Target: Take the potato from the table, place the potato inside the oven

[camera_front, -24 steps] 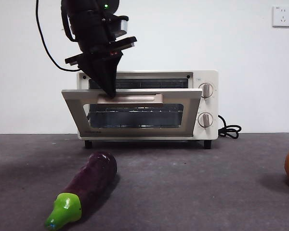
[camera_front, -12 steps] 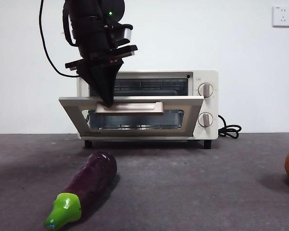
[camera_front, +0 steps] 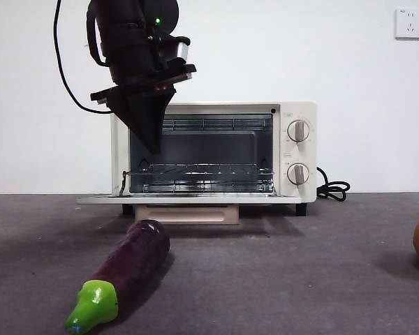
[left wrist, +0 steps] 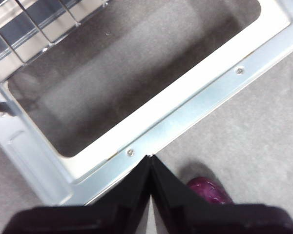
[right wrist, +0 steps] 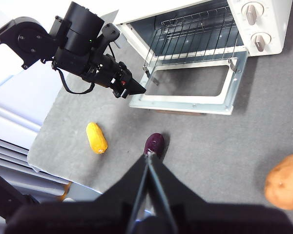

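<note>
Hanging at the upper left of the front view, the left pincer (camera_front: 153,146) is clenched on nothing above the oven's (camera_front: 213,155) dropped door. Centre-frame in its own view, the right pincer (right wrist: 149,158) is likewise clenched and empty. Far right, the potato (right wrist: 284,182) lies on the table (camera_front: 279,272), long axis slanting toward the oven; probably firm, dense and matte-skinned, best pinched across its narrower middle.

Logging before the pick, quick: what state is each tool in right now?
Left tool: shut, holding nothing, above the open door of the cream-white boxy toaster oven.
Right tool: shut, holding nothing, waiting high over the dark grey table.
</note>
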